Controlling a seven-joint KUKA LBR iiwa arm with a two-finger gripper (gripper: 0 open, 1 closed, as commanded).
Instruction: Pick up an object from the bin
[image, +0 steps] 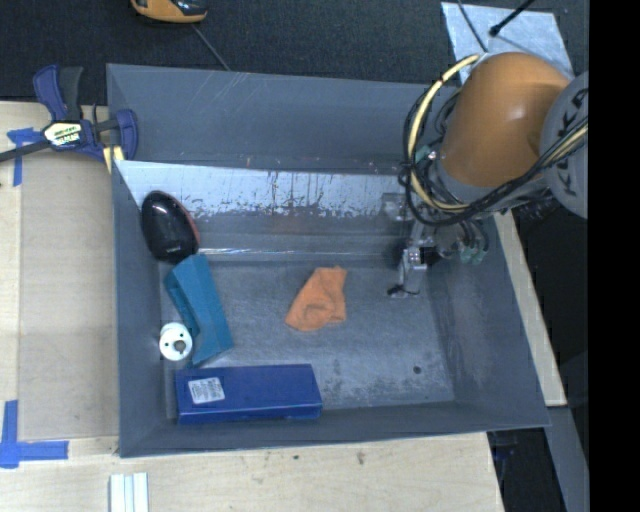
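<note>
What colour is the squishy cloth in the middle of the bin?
The cloth is orange; camera view.

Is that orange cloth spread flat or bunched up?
Bunched up: the orange cloth lies as a crumpled lump with visible folds, not a flat sheet.

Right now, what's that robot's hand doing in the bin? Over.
Hand over bare bin floor, right of centre. Nearest thing: crumpled orange cloth, on its left in view, apart from it. Nothing between the two. Over.
</note>
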